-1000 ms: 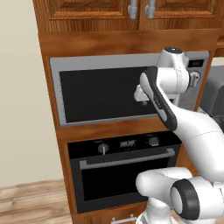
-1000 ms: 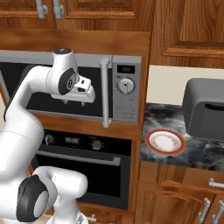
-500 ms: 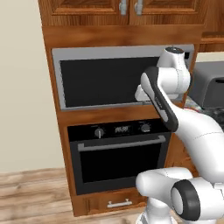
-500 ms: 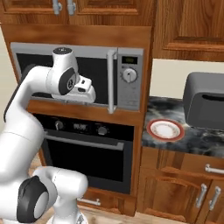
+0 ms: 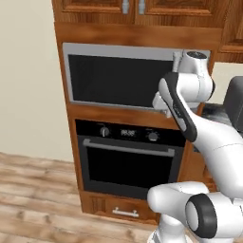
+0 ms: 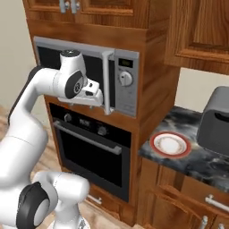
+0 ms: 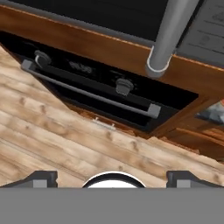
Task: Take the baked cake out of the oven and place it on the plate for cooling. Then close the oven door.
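Note:
The black oven [image 5: 128, 161] sits in the wooden cabinetry below the microwave, and its oven door [image 6: 89, 154] with the silver bar handle [image 7: 87, 94] is shut. The baked cake is hidden behind it. On the dark counter to the right lies the red-rimmed white plate [image 6: 169, 144], with nothing on it. My gripper [image 6: 95, 97] hangs in front of the microwave's lower right corner, above the oven's knobs, and points down at the oven front and floor. Its fingertips [image 7: 41, 178] stand wide apart and open, with nothing between them.
The silver-framed microwave [image 5: 118, 78] has a vertical handle [image 6: 107, 82] right beside my hand. A dark boxy appliance [image 6: 217, 120] stands on the marble counter [image 6: 197, 163] to the right of the plate. A drawer [image 5: 126, 211] lies under the oven, and wooden floor [image 5: 33, 190] stretches out in front.
Both base views have shifted, so the camera has moved. The arm keeps its pose by the microwave handle. The oven door stays shut.

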### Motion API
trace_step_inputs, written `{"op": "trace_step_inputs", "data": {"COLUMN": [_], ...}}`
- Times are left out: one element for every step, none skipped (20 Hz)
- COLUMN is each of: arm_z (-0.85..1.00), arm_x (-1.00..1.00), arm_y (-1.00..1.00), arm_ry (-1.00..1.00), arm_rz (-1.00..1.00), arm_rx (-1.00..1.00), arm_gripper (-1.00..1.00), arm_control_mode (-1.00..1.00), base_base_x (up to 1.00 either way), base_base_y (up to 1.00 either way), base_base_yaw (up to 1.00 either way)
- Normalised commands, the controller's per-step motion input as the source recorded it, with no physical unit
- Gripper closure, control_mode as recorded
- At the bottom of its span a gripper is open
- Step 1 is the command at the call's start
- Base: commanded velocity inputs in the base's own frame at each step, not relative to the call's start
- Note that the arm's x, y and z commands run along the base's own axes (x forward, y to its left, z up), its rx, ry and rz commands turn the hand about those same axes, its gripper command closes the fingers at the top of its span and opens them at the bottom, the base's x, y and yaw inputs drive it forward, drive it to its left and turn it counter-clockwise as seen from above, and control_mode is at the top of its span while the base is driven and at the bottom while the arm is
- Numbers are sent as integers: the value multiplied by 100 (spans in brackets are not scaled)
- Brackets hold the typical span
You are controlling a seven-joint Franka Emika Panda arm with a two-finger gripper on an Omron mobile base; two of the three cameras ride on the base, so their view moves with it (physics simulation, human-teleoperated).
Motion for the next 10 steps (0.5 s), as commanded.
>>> {"op": "trace_step_inputs", "data": {"arm_z": [0,0,0,0,0,0,0,0,0,0], "arm_x": [0,0,0,0,0,0,0,0,0,0], "arm_y": [0,0,0,0,0,0,0,0,0,0], "arm_ry": [0,0,0,0,0,0,0,0,0,0], "arm_rz": [0,0,0,0,0,0,0,0,0,0], "arm_rx": [0,0,0,0,0,0,0,0,0,0], "arm_gripper": [-100,-100,-100,-100,-100,-100,-100,-100,-100,-100], "arm_control_mode": [100,100,100,100,100,100,100,100,100,100], "base_base_x": [0,0,-1,-4,-4,-4,0,0,0,-1], "base_base_y": [-85,-82,-79,-79,-78,-74,-69,-69,-71,-74], "base_base_yaw": [62,61,60,60,60,60,59,58,57,56]}}
